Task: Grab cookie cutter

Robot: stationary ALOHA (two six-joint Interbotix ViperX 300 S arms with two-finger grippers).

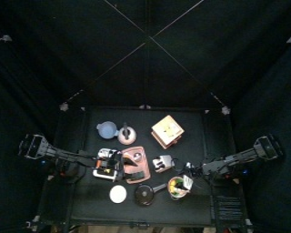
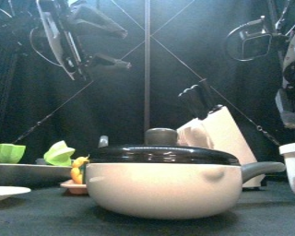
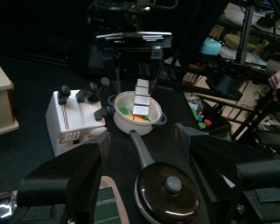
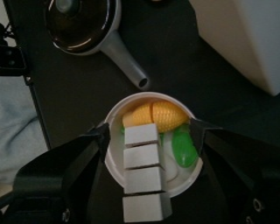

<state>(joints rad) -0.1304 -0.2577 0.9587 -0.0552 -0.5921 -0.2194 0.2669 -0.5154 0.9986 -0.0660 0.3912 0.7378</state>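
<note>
I cannot make out a cookie cutter in any view. My left gripper hangs open over the table's left half, and a black-lidded pot lies below and between its jaws. My right gripper stands open above a white bowl of toy food, one jaw on each side of it. A white ridged strip rises from the bowl between those jaws, and neither jaw touches it. In the top view the left gripper and the right gripper flank the cluster of objects.
A white knife block stands beside the bowl. The top view shows a wooden block, a pink item, a white plate and a blue-grey item. In front a white pot looms large.
</note>
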